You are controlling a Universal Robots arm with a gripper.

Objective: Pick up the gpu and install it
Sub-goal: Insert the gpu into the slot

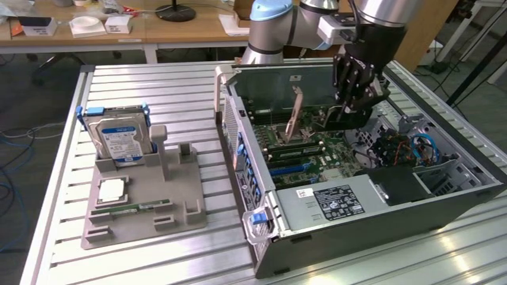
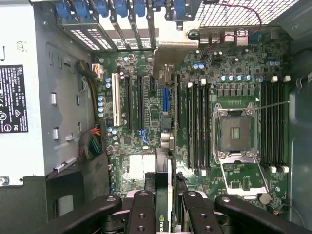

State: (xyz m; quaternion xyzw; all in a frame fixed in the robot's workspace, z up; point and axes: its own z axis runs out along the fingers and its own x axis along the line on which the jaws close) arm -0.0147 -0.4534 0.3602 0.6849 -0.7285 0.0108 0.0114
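My gripper [image 1: 354, 102] reaches down into the open computer case [image 1: 443, 202] and is shut on the gpu [image 1: 336, 120]. The card hangs on edge just above the motherboard [image 1: 305, 157], with its end bracket [image 1: 295, 114] toward the case's rear wall. In the wrist view the gpu [image 2: 165, 161] appears edge-on, clamped between the two black fingers [image 2: 141, 212], and runs along the expansion slots [image 2: 139, 105] toward the rear slot openings. I cannot tell whether its edge touches a slot.
On the exterior view's left a grey stand [image 1: 146, 202] holds a hard drive [image 1: 119, 139], a processor [image 1: 111, 190] and a memory stick [image 1: 130, 209]. Inside the case are the power supply [image 1: 336, 202], memory slots [image 2: 197, 126] and processor socket [image 2: 236, 131]. A desk stands behind the slatted table [image 1: 63, 148].
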